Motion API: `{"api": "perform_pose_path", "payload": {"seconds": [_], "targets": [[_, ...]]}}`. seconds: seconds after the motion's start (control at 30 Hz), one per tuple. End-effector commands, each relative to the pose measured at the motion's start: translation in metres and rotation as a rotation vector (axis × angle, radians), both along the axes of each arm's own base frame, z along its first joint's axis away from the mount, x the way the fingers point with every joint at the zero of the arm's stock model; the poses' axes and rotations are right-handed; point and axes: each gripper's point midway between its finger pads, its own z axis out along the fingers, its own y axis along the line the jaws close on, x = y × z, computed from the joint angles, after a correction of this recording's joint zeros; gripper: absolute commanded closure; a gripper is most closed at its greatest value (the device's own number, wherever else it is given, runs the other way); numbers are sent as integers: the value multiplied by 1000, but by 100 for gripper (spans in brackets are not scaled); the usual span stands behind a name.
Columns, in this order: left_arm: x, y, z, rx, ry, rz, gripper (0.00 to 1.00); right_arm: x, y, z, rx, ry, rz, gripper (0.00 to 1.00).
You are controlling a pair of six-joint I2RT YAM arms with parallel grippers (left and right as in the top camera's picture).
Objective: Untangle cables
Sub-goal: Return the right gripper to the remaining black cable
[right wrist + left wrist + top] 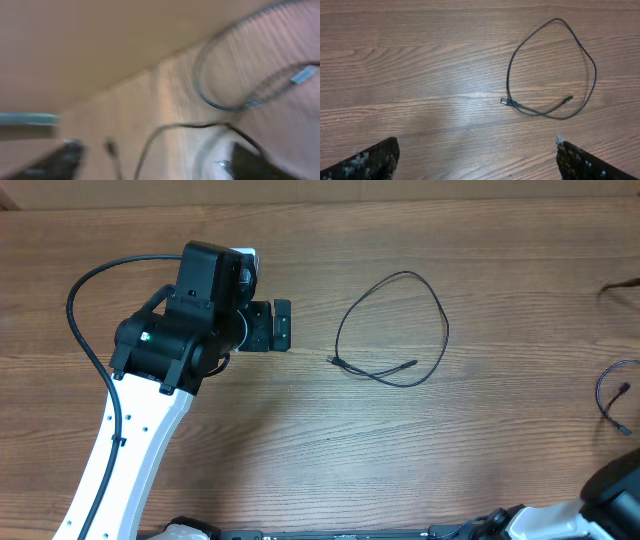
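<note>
A thin black cable [443, 315] lies in one open loop at the table's middle, its two plug ends apart near the loop's bottom. It also shows in the left wrist view [594, 75]. My left gripper [277, 326] is open and empty, to the left of that loop; in the left wrist view [477, 160] its fingers are wide apart. More cables lie at the right edge: one [603, 392] near the middle right and one end [620, 284] higher up. The right wrist view is blurred; it shows cables [165, 131] between my open right gripper's [155, 160] fingers.
The wooden table [300, 440] fills the views. The left arm's thick black wire [85, 280] arcs at the far left. The right arm's base [615, 490] sits at the bottom right corner.
</note>
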Motion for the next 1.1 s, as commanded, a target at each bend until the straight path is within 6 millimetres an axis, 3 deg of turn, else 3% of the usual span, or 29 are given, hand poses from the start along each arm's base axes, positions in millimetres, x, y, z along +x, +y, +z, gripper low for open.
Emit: {"api": "perform_pose_path", "payload": {"seconds": [0.0,0.1,0.3,0.6,0.9,1.07], "targets": [[-1,0,5,-13,-11,1,0,-2,-1,-11,35,33,-8,0],[-1,0,5,-13,-11,1,0,-1,9,-20,89,40,24,0],[-1,0,5,-13,-11,1,0,34,37,-23,174,-23,312,0],[-1,0,5,-13,-11,1,0,80,89,2,120,-63,740,0],[-1,0,5,-13,-11,1,0,129,170,6,24,-7,1157,0],[-1,0,5,-13,-11,1,0,151,229,-1,-37,60,1387,0]]}}
